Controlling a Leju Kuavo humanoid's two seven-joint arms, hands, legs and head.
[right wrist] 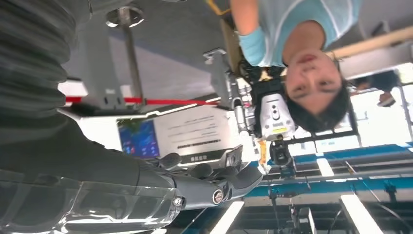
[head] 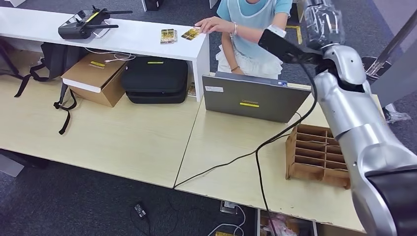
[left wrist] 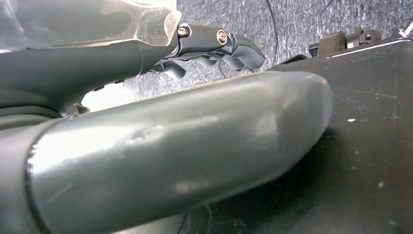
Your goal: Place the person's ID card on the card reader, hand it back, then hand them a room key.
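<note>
The ID card [head: 191, 33] lies flat on the white counter [head: 133, 37], right at its near corner, with the person's hand [head: 214, 23] resting just beside it, fingertips almost on its edge. A second card [head: 168, 36] sits just beside it on the same glossy top. All of this is well apart from the right hand [right wrist: 214, 183], which is raised high past the laptop [head: 253, 97], toward the person [head: 253, 29]. In the right wrist view its dark fingers [right wrist: 243, 178] reach out lightly curled with nothing between them, apart from the thumb. The left hand [left wrist: 214, 46] shows in its wrist view with fingers loosely curled over speckled grey carpet [left wrist: 292, 24], holding nothing I can make out; whether it is spread or closed, I cannot tell.

Below the right arm lies the pale wood table [head: 123, 142], smooth and bare across its middle. Under that arm's elbow stands a brown slotted organiser [head: 312, 155], ribbed with thin dividers. A black cable [head: 255, 162] snakes from the arm across the table. Farther off, under the counter, a cardboard box [head: 96, 76] and a black soft case [head: 155, 78] sit side by side. A black controller [head: 83, 22] rests on the counter's far end.
</note>
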